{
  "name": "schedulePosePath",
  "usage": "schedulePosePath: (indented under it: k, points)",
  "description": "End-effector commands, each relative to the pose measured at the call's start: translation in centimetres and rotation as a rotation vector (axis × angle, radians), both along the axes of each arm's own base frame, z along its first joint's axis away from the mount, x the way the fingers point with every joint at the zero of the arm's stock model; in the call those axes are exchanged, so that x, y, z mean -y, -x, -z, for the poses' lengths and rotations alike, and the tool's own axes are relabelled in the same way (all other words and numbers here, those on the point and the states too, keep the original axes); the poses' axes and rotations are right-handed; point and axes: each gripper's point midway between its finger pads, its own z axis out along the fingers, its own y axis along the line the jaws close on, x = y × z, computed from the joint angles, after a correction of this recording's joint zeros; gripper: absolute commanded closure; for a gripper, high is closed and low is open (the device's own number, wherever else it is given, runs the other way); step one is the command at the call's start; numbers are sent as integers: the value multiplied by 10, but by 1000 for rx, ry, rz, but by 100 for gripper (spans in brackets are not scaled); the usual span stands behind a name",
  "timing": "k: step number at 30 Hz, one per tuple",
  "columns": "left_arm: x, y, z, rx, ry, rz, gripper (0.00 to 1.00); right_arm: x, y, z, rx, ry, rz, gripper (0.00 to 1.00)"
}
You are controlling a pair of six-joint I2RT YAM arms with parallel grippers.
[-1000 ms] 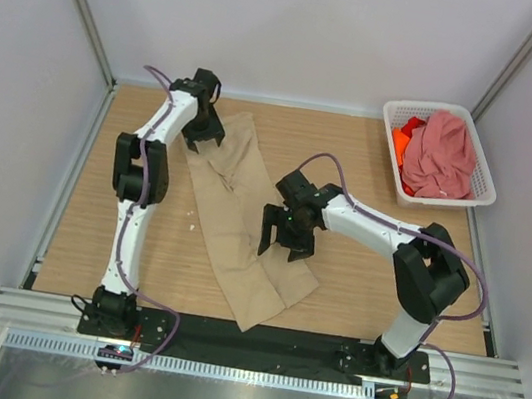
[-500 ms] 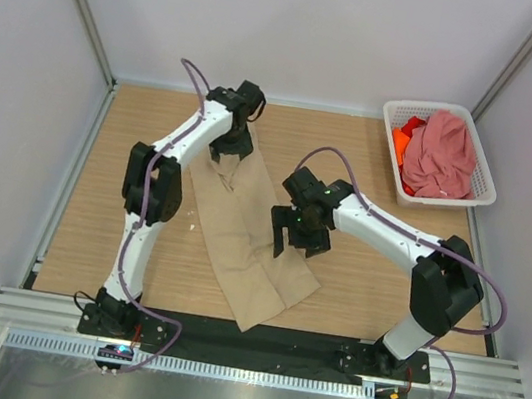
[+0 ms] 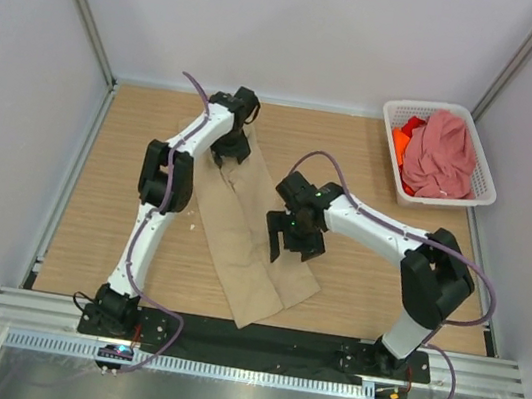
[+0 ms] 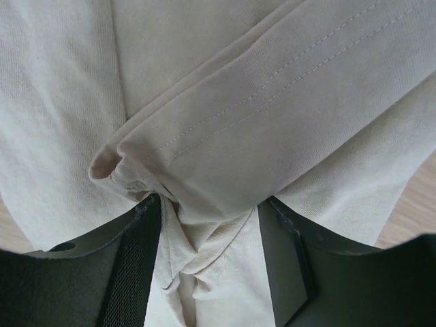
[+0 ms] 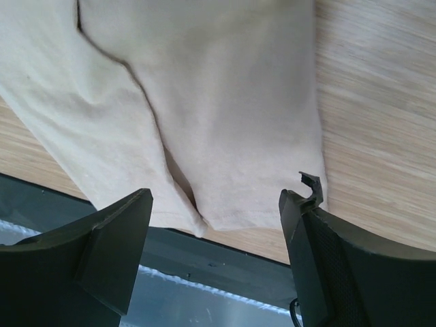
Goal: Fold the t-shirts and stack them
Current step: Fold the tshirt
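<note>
Shirt, top view: beige t-shirt (image 3: 239, 241) lay on the table (image 3: 118, 237) as a long narrow strip, its long axis running from far-left to near-right. The pink t-shirt (image 3: 441, 151) and orange t-shirt (image 3: 399, 140) sat in the white basket (image 3: 480, 199), heaped together.
Arms, top view: left gripper (image 3: 232, 146) was at the strip's far end, right gripper (image 3: 290, 242) over its near half.
Left wrist view: fingers (image 4: 136, 266) were about half open, with rumpled beige cloth between them.
Right wrist view: jaws stood wide, empty, above the strip's near edge.
Judgement: an end-to-end fold would likely follow that long axis, each arm working its own end.
</note>
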Motion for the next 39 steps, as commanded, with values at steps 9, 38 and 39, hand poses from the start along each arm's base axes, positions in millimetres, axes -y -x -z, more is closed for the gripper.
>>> schedulePosePath:
  k: [9, 38, 39]
  points:
    - [-26, -32, 21, 13, 97, 8, 41, -58, 23, 44, -80, 25, 3, 30]
    - [-42, 171, -141, 141, 204, 145, 31, 54, 4, -21, 20, -72, -6, 17]
    - [-45, 172, -139, 147, 190, 140, 31, 54, 3, -23, 21, -71, -4, 17]
